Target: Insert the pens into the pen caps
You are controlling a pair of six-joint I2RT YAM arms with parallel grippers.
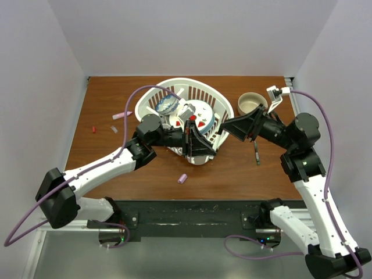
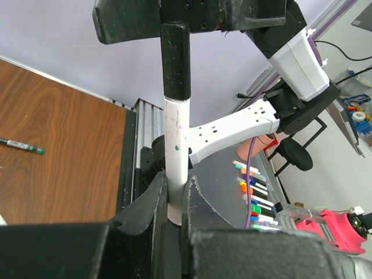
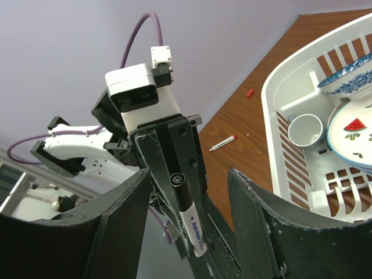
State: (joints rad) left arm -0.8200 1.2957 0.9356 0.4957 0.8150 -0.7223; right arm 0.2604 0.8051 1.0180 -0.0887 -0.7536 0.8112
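My left gripper (image 1: 203, 145) (image 2: 176, 186) is shut on the white barrel of a pen (image 2: 176, 154), which stands straight up from the jaws. A black pen cap (image 2: 176, 64) sits on the pen's far end. My right gripper (image 1: 228, 127) (image 3: 189, 174) faces it, open, with a finger on each side of the capped end (image 3: 187, 195) and gaps on both sides. A lilac-pink pen (image 1: 122, 115), a red cap (image 1: 93, 128) (image 3: 249, 92) and a lilac cap (image 1: 182, 178) lie on the table. So do a dark pen (image 1: 256, 152) (image 2: 22, 145) and a white pen with a red tip (image 3: 223, 143).
A white basket (image 1: 174, 87) (image 3: 279, 93) with plates, a bowl and a cup stands at the back centre, just behind both grippers. A tan bowl (image 1: 252, 103) sits to its right. Walls close in the brown table (image 1: 116, 168) on three sides.
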